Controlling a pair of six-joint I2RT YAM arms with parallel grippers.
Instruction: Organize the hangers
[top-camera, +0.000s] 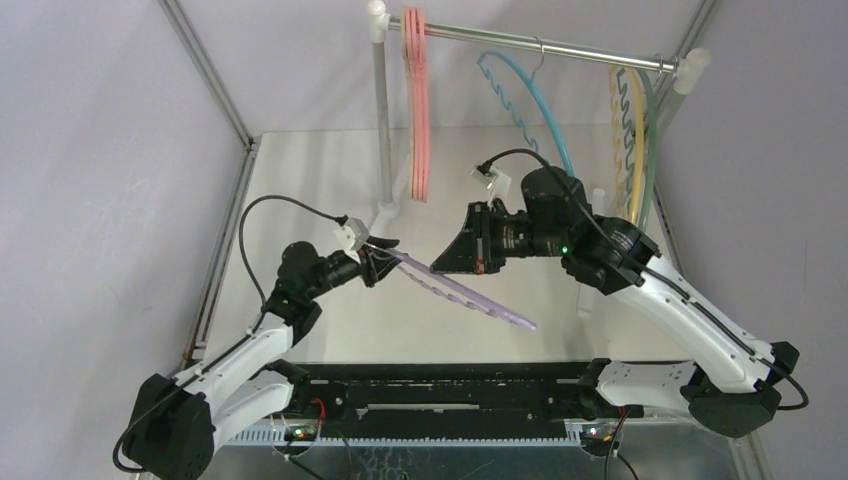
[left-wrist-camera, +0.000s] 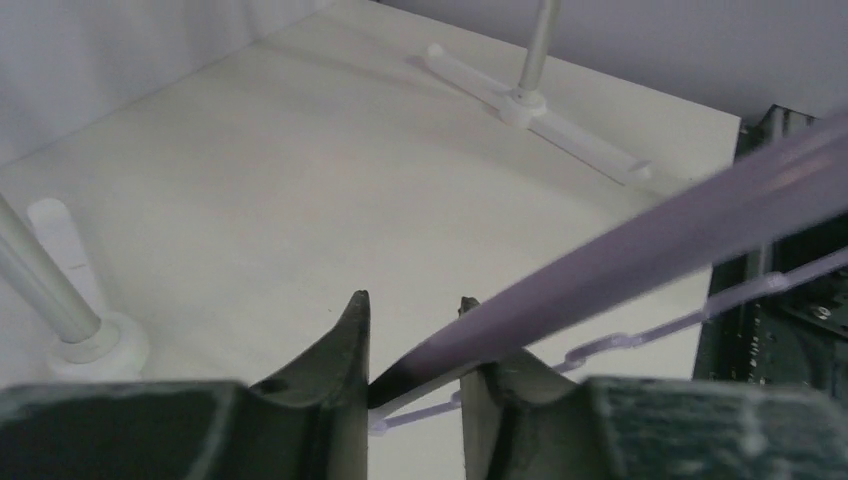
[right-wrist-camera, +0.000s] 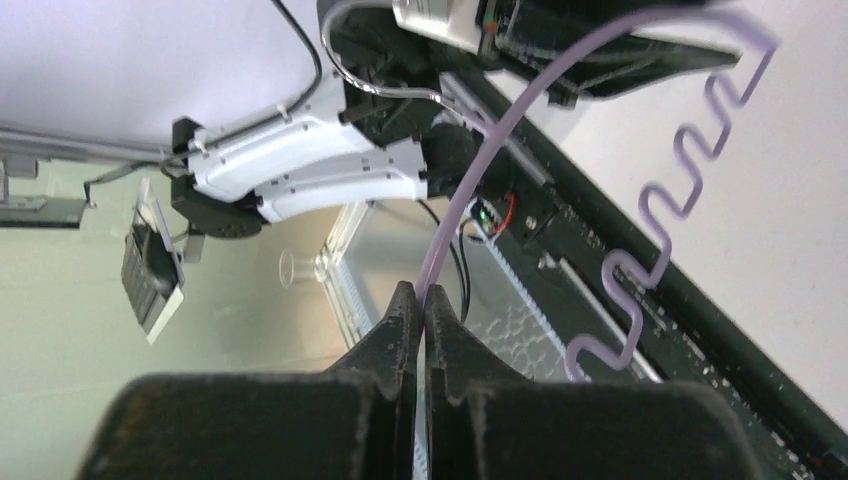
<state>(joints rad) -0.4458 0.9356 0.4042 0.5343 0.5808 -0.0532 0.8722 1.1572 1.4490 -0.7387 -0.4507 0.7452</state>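
Note:
A purple hanger (top-camera: 470, 295) with a wavy bar hangs in the air between my two grippers, above the table's middle. My right gripper (top-camera: 445, 265) is shut on its thin arc (right-wrist-camera: 480, 170); the jaws (right-wrist-camera: 418, 295) are pressed on the arc and the wavy bar (right-wrist-camera: 660, 200) hangs to the right. My left gripper (top-camera: 385, 255) is at the hanger's other end, jaws apart (left-wrist-camera: 410, 300). The arc (left-wrist-camera: 650, 240) lies slantwise across the gap, resting over the right finger. Pink hangers (top-camera: 418, 110), a blue one (top-camera: 520, 110), a yellow one (top-camera: 632, 130) and a green one (top-camera: 652, 140) hang on the rail.
The grey rail (top-camera: 560, 47) spans the back on white poles (top-camera: 381, 120). Its white cross feet stand on the table (left-wrist-camera: 540, 110), one pole close at my left gripper's left (left-wrist-camera: 45, 290). The left arm (right-wrist-camera: 300, 170) and the black front rail (top-camera: 450, 385) lie near.

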